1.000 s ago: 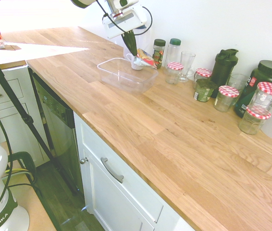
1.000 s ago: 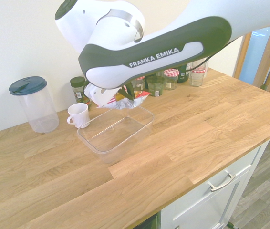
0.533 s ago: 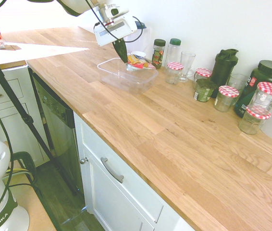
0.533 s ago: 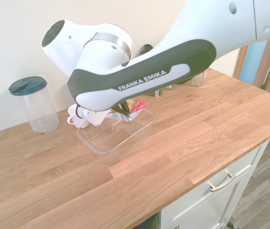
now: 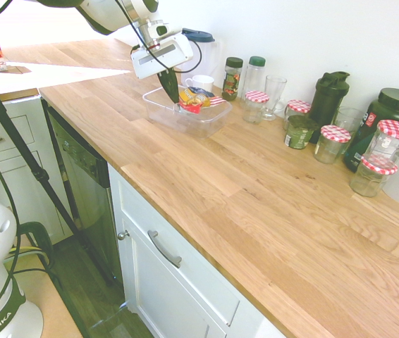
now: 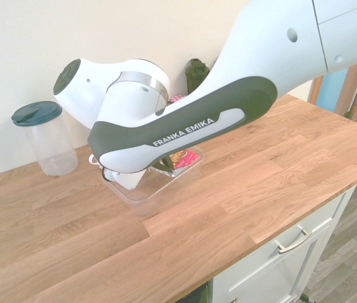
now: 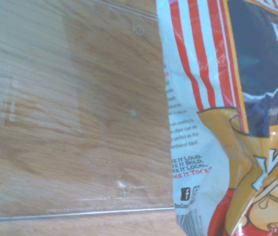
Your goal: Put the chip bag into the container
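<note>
The chip bag (image 5: 194, 98), a shiny packet with red, yellow and blue print, is at the rim of the container (image 5: 206, 121), a clear shallow plastic tub on the wooden counter. My gripper (image 5: 170, 91) reaches down to the tub's rim at the bag's left end and is shut on the chip bag. In the second exterior view the arm hides the fingers; only part of the chip bag (image 6: 182, 158) shows, within the container's rim. The wrist view shows the chip bag (image 7: 227, 123) close up over the tub's clear floor (image 7: 80, 98).
A white mug (image 5: 201, 82) stands right behind the tub. Spice jars (image 5: 233, 76), a drinking glass (image 5: 274, 91), red-checked-lid jars (image 5: 335, 141) and a dark shaker bottle (image 5: 328, 98) line the wall to the right. A blue-lidded clear pitcher (image 6: 45, 139) stands by the wall.
The arm has come down and towards the counter's front, carrying the chip bag from above the mug down to the container's rim. The gripper has stayed shut.
</note>
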Robot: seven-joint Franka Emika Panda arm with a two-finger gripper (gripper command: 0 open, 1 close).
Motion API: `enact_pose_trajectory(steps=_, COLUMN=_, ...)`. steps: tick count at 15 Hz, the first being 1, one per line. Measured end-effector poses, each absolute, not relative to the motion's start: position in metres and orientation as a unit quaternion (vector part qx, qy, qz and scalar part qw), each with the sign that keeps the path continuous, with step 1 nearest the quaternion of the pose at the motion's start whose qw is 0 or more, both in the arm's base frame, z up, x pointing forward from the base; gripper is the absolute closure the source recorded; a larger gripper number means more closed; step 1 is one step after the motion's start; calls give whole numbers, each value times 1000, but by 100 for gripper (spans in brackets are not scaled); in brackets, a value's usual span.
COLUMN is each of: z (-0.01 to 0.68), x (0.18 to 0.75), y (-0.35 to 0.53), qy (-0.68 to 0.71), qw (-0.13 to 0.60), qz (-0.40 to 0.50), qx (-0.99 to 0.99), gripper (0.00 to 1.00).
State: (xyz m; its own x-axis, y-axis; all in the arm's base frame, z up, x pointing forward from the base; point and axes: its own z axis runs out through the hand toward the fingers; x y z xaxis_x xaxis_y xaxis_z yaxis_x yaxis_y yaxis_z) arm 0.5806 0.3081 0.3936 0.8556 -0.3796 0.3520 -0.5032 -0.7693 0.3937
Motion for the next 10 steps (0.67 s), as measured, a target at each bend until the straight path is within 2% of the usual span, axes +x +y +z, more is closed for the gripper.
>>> enact_pose_trajectory(steps=6, z=392, x=580, y=304, qy=-245, qw=238, qz=120, qx=932, gripper=0)
enact_pose_trajectory(steps=10, z=445, x=579, y=290, qy=-282, qw=181, qz=113, qx=936, gripper=0)
